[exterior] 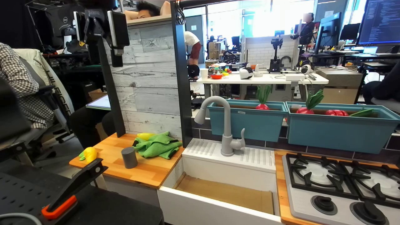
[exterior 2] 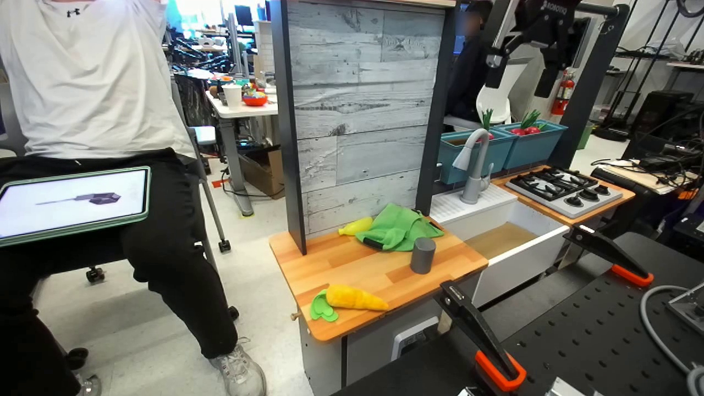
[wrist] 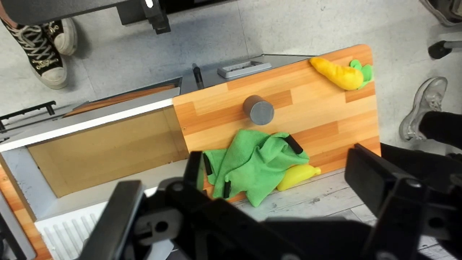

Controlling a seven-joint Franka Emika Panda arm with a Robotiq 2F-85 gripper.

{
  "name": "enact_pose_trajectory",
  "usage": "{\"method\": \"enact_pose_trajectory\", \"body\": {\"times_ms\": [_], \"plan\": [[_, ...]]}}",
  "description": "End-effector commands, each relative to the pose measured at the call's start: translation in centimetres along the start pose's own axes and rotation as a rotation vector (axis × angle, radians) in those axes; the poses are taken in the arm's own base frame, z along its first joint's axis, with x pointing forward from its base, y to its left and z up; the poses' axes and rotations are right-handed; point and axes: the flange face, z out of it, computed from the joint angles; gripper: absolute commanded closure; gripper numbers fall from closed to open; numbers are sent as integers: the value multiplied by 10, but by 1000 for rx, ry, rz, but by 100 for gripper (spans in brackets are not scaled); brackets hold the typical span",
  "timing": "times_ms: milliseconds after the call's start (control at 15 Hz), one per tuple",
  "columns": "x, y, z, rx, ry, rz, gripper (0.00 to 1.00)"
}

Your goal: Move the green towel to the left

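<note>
Limp green towel point(wrist: 256, 162) offers a fold to pinch

The green towel lies crumpled on the wooden counter point(exterior 2: 330, 258), in the corner where the back edge, below the grey panel point(exterior 2: 363, 110), meets the edge beside the sink point(exterior: 200, 206). A yellow banana point(wrist: 297, 176) lies against it along the back edge, perhaps partly covered; a grey cylinder point(wrist: 261, 112) stands nearer the front edge. A toy carrot point(exterior 2: 355, 297) rests at the front corner farthest from the sink. In the wrist view the gripper point(wrist: 273, 164) hangs well above, its fingers point(wrist: 364, 180) spread wide with nothing held between them.

The towel looks light, soft and slightly rough, so it should neither slip nor break, only sag and trail. The raised fold point(wrist: 269, 151) near its middle seems the best hold: a deep pinch there should gather several layers, while a dark end strip point(wrist: 293, 144) alone would likely leave the rest dragging. If left means away from the sink, the banana lies in the path along the back edge, so lifting looks safer than sliding.
</note>
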Motion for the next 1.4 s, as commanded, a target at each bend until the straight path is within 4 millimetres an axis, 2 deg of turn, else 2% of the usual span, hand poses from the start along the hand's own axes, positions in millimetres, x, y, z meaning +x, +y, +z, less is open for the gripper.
{"method": "enact_pose_trajectory", "body": {"times_ms": [0, 400, 933, 1333], "plan": [[13, 3, 19, -7, -4, 0, 0], [49, -6, 86, -37, -47, -10, 0], [104, 1, 181, -102, -95, -13, 0], [138, -4, 234, -140, -98, -48, 0]]}}
